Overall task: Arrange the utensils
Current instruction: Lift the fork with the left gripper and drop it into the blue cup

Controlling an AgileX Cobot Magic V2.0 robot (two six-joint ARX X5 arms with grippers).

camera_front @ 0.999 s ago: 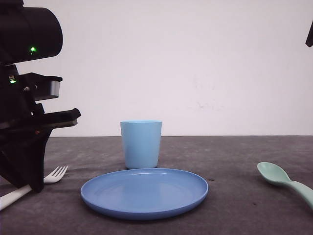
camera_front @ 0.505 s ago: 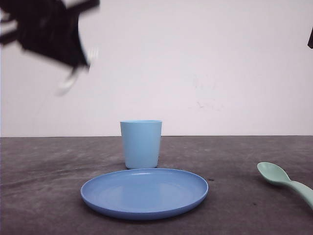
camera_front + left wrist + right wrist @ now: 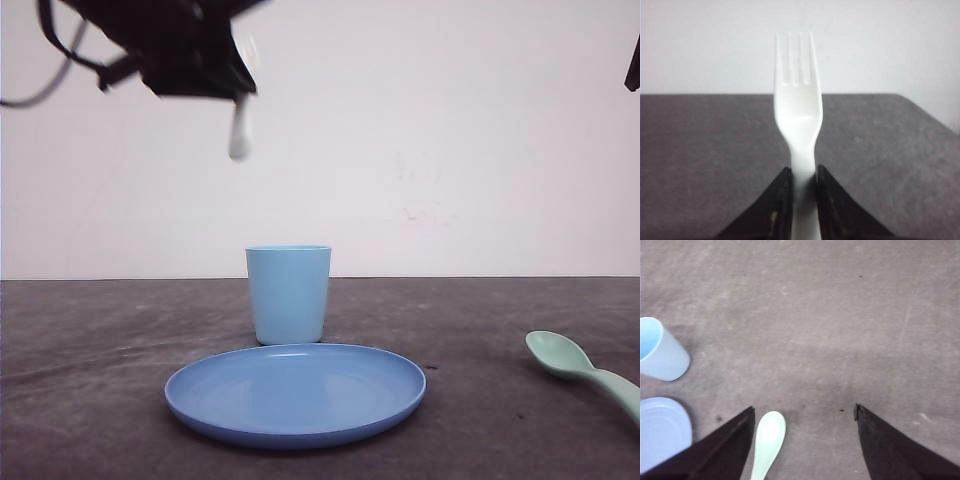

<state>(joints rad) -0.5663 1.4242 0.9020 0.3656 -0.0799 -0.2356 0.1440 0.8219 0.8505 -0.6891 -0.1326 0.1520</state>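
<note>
since a moment ago, the left gripper point(image 3: 801, 187) has carried the small white plastic fork point(image 3: 797, 112) up high, above and left of the light blue plastic cup point(image 3: 288, 293). its fingers pinch the handle. the fork's blurred end point(image 3: 238, 135) hangs downward, just short of being over the cup. the pale mint-green plastic spoon point(image 3: 767, 440) lies right of the cup, beneath the spread-open right gripper point(image 3: 804, 440).

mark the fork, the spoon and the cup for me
white fork point(image 3: 797, 107), left wrist view, on the neck just below the tines.
mint-green spoon point(image 3: 560, 353), front view, on the oval bowl.
light blue cup point(image 3: 289, 295), front view, on the outer wall.
</note>
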